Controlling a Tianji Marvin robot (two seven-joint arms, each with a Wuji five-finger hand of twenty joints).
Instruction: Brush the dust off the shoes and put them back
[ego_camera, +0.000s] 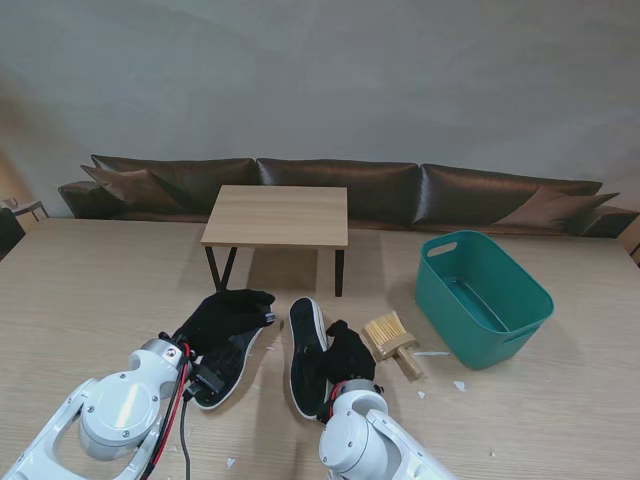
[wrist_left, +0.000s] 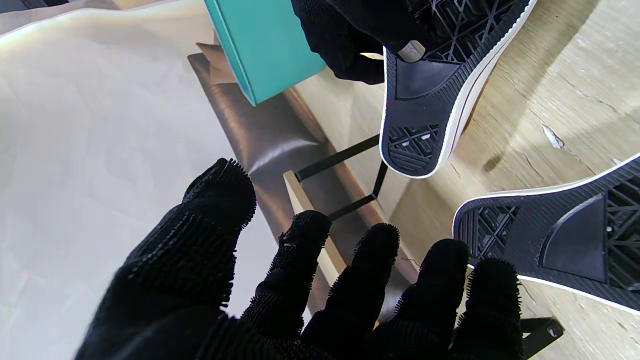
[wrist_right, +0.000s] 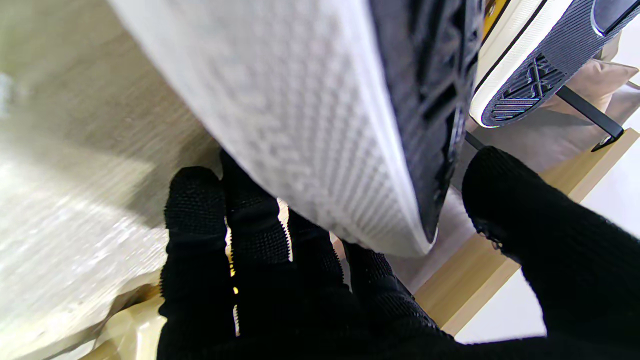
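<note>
A: Where are the shoes lying for you right now?

B: You are looking at two black shoes with white-edged soles on the wooden table (ego_camera: 90, 300), side by side, close to the robot. Your left shoe (ego_camera: 228, 365) is lying sole up, partly under the left hand (ego_camera: 225, 315). Your right shoe (ego_camera: 307, 352) is lying sole up, tilted to the left, and the right hand (ego_camera: 347, 352) is touching its right side.

A: And what are the hands doing?

B: Your left hand is hovering with its fingers (wrist_left: 300, 270) spread and holding nothing; the left wrist view is showing both soles beyond them. Your right hand is gripping the right shoe: in the right wrist view the fingers (wrist_right: 250, 235) are sitting under its white sidewall and the thumb (wrist_right: 525, 210) is standing on the sole side.

A: Anything else nearby?

B: The brush (ego_camera: 392, 342) is lying just right of your right hand, near the teal basket (ego_camera: 495, 335). A small bench (ego_camera: 277, 215) is standing farther from you, and white scraps (ego_camera: 459, 385) are lying on the table.
</note>
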